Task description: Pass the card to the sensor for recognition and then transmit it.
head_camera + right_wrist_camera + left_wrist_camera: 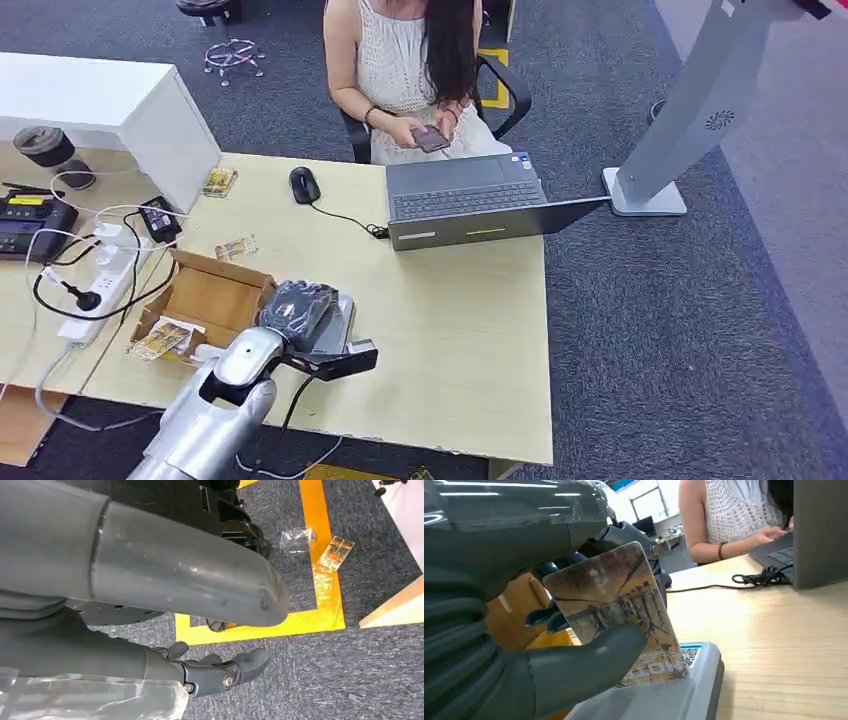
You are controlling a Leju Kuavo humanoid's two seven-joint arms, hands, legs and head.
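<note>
Left hand (524, 630) grips the card (616, 612) between its thick thumb and its darker fingers, and the card's low edge is on or just above the grey sensor (664, 695). I cannot tell if they touch. In the head view the left hand (298, 308) sits over the sensor (340, 325) at the near side of the table (450, 330). So the reading step looks to be the one going on now.

Next, I think the hand should lift the card and carry it to the far left part of the table, by the mouse and the white box. A person (410, 60) is looking at a phone (430, 138).

Right hand (220, 672) hangs low over the floor, fingers loosely apart and holding nothing.

Left of the sensor is an open cardboard box (205, 300) with another card (160, 340). A laptop (470, 200) stands in front of the person. A mouse (304, 184) lies left of it.
</note>
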